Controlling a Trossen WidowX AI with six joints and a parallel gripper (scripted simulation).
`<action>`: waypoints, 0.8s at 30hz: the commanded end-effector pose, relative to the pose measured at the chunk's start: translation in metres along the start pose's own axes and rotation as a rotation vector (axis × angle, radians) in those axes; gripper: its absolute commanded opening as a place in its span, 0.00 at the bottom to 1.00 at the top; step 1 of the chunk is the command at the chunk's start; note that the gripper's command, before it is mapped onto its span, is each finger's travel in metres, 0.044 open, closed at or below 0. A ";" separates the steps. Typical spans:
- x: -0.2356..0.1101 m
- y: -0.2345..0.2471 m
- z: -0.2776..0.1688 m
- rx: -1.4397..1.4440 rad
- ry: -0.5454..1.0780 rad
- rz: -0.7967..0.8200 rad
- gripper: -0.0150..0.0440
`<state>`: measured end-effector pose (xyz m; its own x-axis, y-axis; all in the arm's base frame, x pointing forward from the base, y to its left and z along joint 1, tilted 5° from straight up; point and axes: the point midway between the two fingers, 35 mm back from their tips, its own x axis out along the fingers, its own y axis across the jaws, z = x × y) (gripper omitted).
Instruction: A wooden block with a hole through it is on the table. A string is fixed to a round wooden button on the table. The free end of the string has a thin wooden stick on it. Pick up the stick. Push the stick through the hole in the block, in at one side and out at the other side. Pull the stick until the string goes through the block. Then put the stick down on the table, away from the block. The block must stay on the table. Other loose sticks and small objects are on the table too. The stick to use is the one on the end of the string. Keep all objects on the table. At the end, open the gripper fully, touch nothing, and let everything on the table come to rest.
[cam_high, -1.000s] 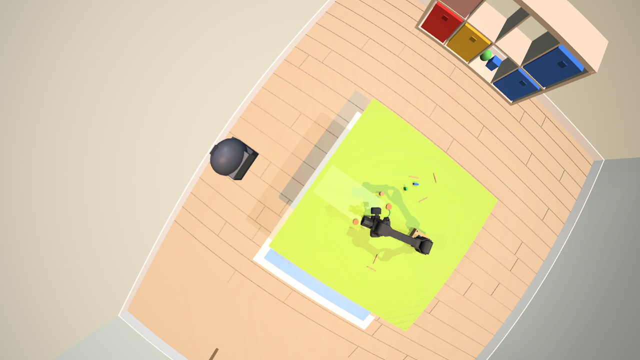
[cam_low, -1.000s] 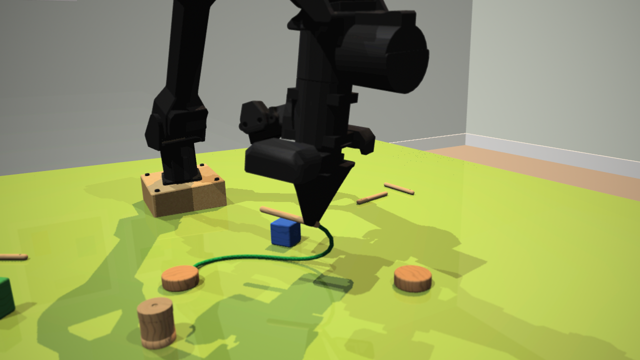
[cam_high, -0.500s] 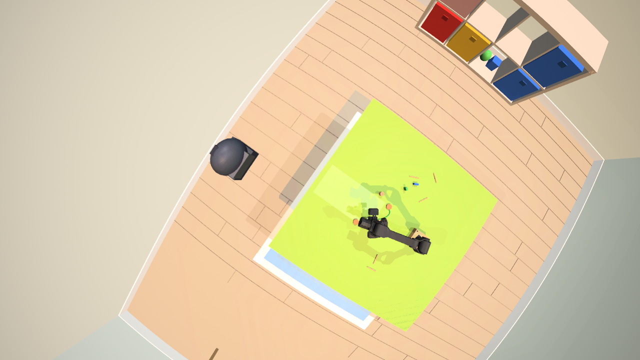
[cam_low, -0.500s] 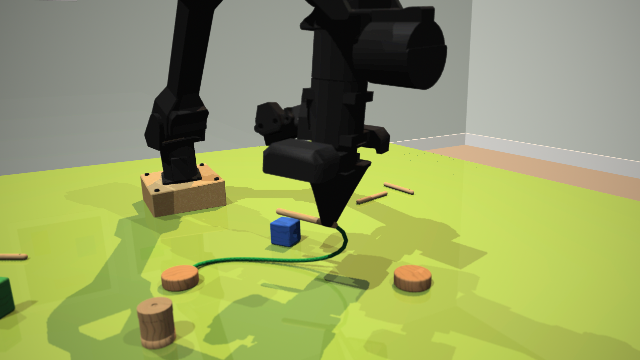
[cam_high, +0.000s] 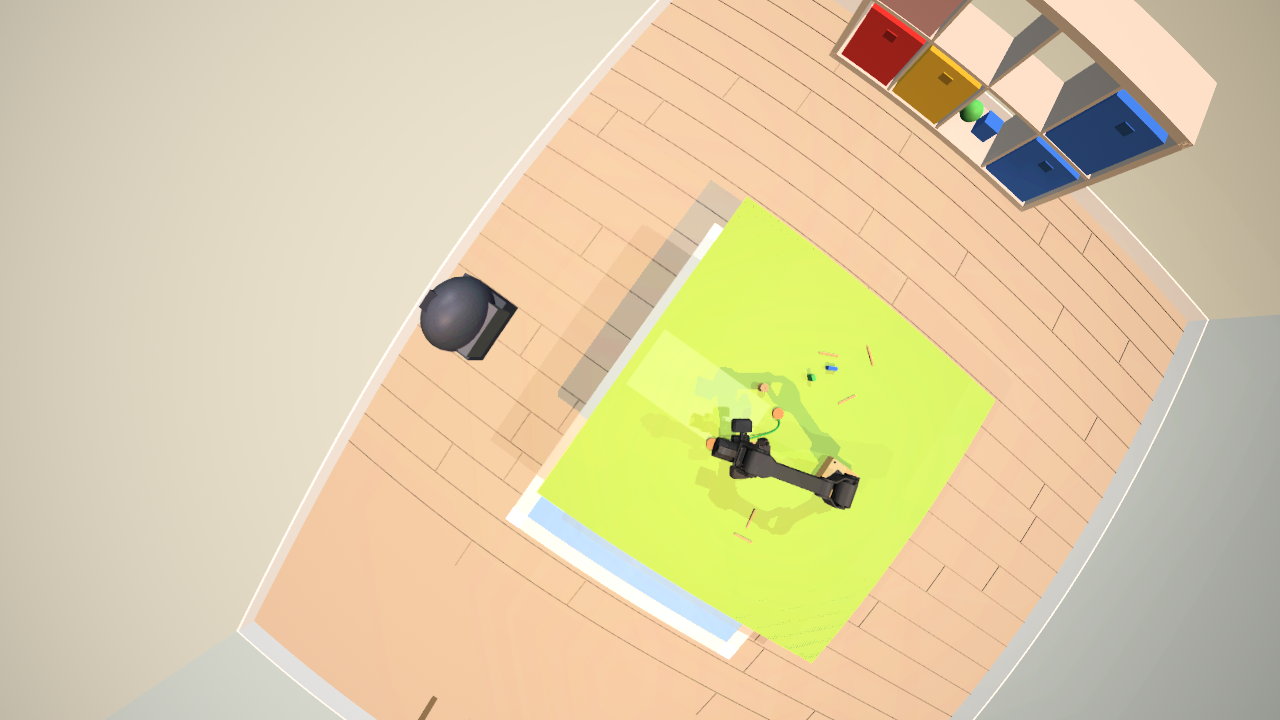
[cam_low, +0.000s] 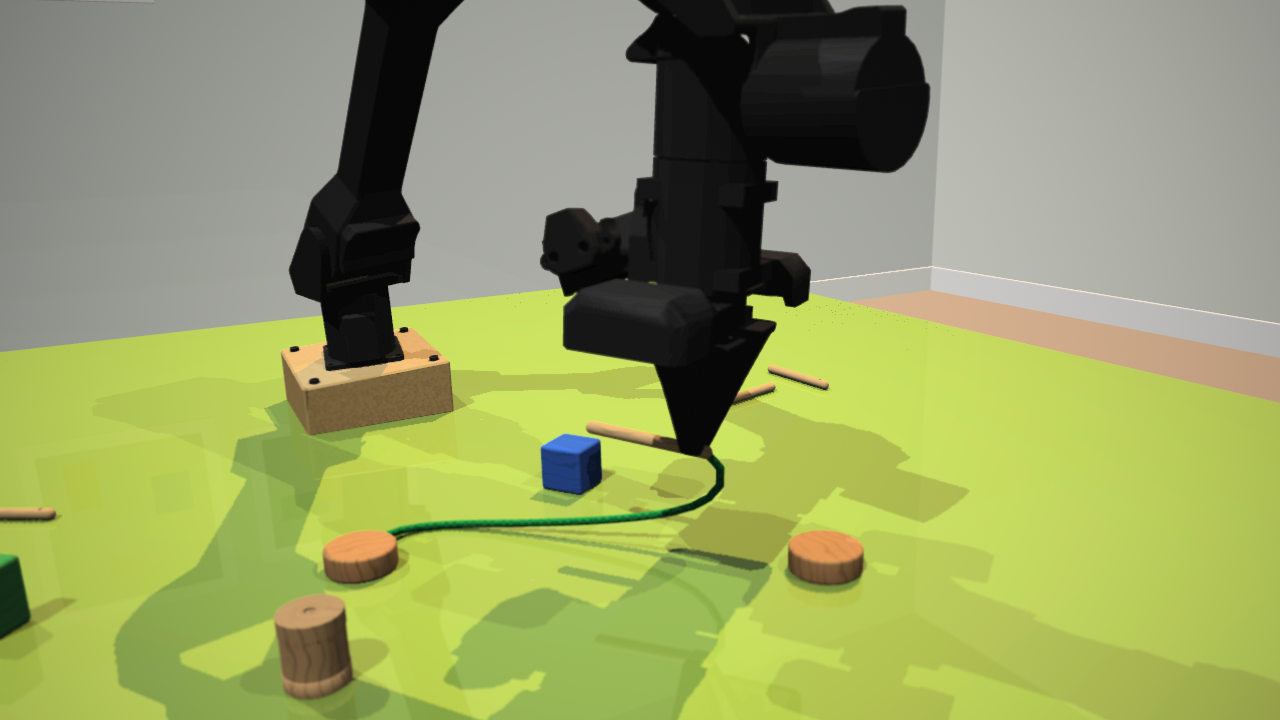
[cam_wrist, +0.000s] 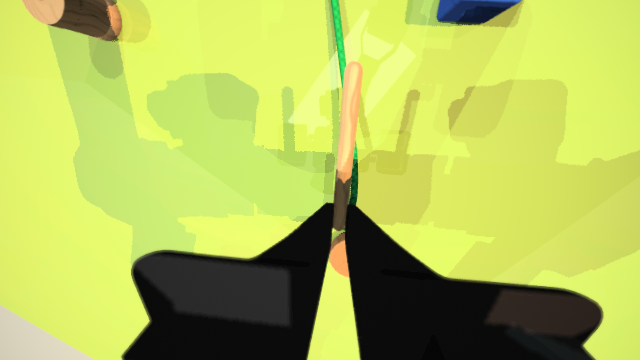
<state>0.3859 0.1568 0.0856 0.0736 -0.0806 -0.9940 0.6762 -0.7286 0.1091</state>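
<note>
My gripper is shut on the wooden stick, near its string end, and holds it nearly level above the table. The stick's free end points left in the exterior view. The green string runs from the held end to the round wooden button. The blue block stands on the table, with a dark hole in its right face in the exterior view. The stick is outside the hole. In the top view the arm hides block and stick.
Another round button lies at the right. A wooden cylinder stands in front. A green block is at the left edge. Loose sticks lie behind the gripper and far left. The arm's wooden base is behind.
</note>
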 end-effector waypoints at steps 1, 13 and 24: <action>0.003 -0.003 -0.006 0.003 0.006 -0.007 0.25; 0.002 -0.009 -0.020 0.005 0.033 -0.011 0.25; 0.001 -0.015 -0.032 0.007 0.060 -0.016 0.25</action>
<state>0.3975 0.1835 0.0857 0.1053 -0.0396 -0.9936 0.6730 -0.7328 0.1006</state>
